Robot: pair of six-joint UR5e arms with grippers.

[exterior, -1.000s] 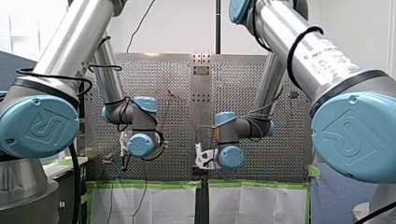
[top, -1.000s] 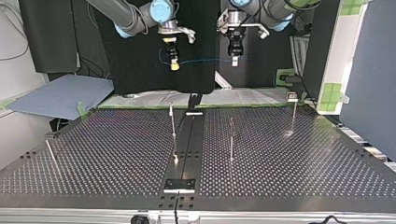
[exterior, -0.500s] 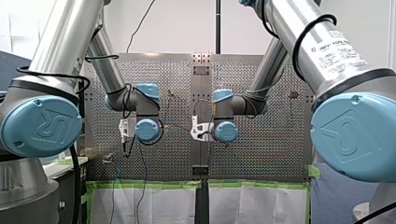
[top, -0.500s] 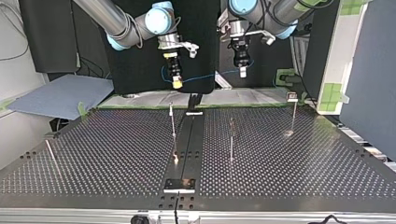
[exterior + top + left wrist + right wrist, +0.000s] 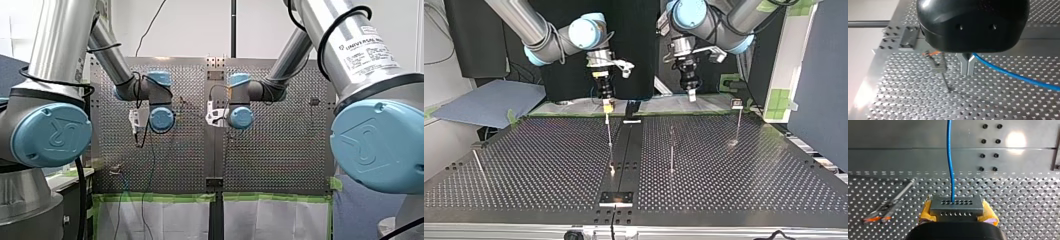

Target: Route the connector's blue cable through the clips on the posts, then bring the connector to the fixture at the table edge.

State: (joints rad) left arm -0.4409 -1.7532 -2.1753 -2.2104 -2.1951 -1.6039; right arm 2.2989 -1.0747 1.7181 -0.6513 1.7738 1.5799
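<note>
My right gripper (image 5: 607, 103) hangs just over the far edge of the table, above a thin post (image 5: 609, 131). It is shut on the metal connector (image 5: 956, 206), which sits between its yellow pads (image 5: 989, 213). The blue cable (image 5: 950, 165) runs straight ahead from the connector. My left gripper (image 5: 968, 72) is shut on the blue cable (image 5: 1013, 75), which trails off to one side of its metal fingers (image 5: 963, 65). A post with an orange-tipped clip (image 5: 934, 58) stands just beside those fingers. In the top view my left gripper (image 5: 692, 95) hangs at the right of the middle.
More thin posts stand on the perforated table (image 5: 549, 165): one at the middle (image 5: 671, 150), one at the far right (image 5: 738, 120), one leaning at the left (image 5: 478, 165). A metal plate (image 5: 616, 198) sits on the central rail at the top view's near edge.
Both arms have come up and forward from above the table's far side to just over its far edge, each still shut on its load. The cable between them no longer shows in the top view.
</note>
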